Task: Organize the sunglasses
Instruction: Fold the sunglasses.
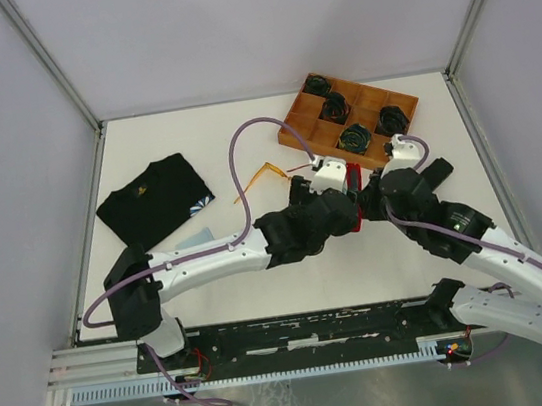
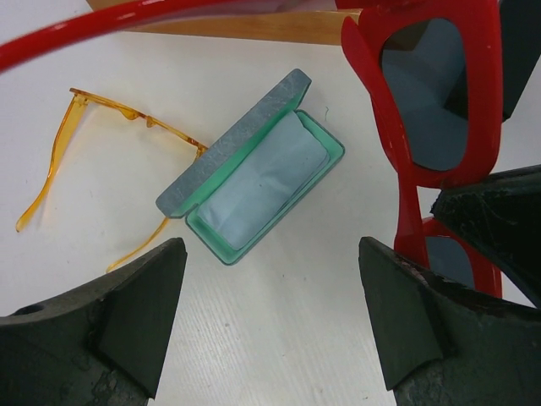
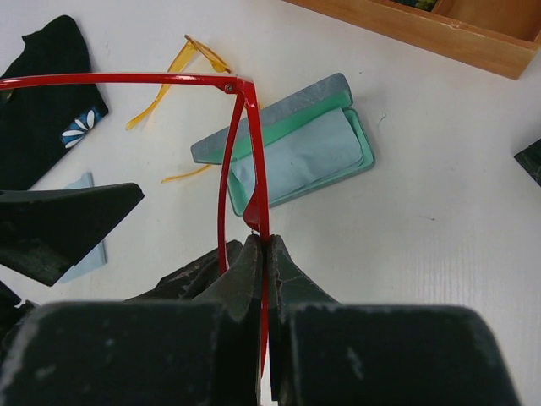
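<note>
My right gripper [image 3: 269, 247] is shut on the thin frame of the red sunglasses [image 3: 245, 152] and holds them above the table, one temple spread out to the left. In the left wrist view the red sunglasses [image 2: 486, 110] with dark lenses hang at the right, beside my left gripper [image 2: 270, 254], which is open over bare table. The orange-yellow sunglasses [image 2: 127, 114] lie unfolded on the table left of an open grey-blue case [image 2: 245, 135] with a green lining and a light blue cloth inside. From above, both grippers [image 1: 324, 183] [image 1: 370, 191] meet mid-table around the red frame [image 1: 352, 175].
A wooden compartment tray [image 1: 293, 131] with black coiled items stands at the back right. A black patterned T-shirt [image 1: 154, 199] and a light blue cloth [image 1: 198, 238] lie at the left. A dark oblong object [image 1: 438, 171] sits right of my right wrist.
</note>
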Tool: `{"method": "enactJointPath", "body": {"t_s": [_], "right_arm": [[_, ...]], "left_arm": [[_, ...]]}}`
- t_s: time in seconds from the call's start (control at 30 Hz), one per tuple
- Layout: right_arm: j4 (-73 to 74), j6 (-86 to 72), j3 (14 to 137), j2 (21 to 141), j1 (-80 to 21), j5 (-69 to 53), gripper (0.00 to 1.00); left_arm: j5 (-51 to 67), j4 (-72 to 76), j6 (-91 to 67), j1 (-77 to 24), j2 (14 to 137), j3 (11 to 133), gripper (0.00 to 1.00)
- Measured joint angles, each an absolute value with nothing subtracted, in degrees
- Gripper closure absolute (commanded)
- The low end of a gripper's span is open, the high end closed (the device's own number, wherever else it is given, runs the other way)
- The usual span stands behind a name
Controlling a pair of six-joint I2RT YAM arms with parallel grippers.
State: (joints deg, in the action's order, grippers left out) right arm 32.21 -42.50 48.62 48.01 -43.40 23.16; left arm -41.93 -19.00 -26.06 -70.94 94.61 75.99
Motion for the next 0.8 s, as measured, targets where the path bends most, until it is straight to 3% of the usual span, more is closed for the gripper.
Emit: {"method": "enactJointPath", "body": {"t_s": [0.27,0.53,0.8], "right_arm": [[32.32,-42.35,48.51,45.74,-43.53,26.41,1.0],[30.81,-38.79,45.21,40.97,-43.68,34.09,1.0],[27.22,-24.82,43.13,39.48,-43.68,27.99,1.0]], "left_arm": [[-39.64,-17.82,-25.15,-70.89,92.01,73.3,0.1],[-34.54,-18.04,-24.51,-70.89,70.57,58.26,0.1],[-34.11,-29.21,-24.51,-64.75,58.5,65.12,0.08]]}}
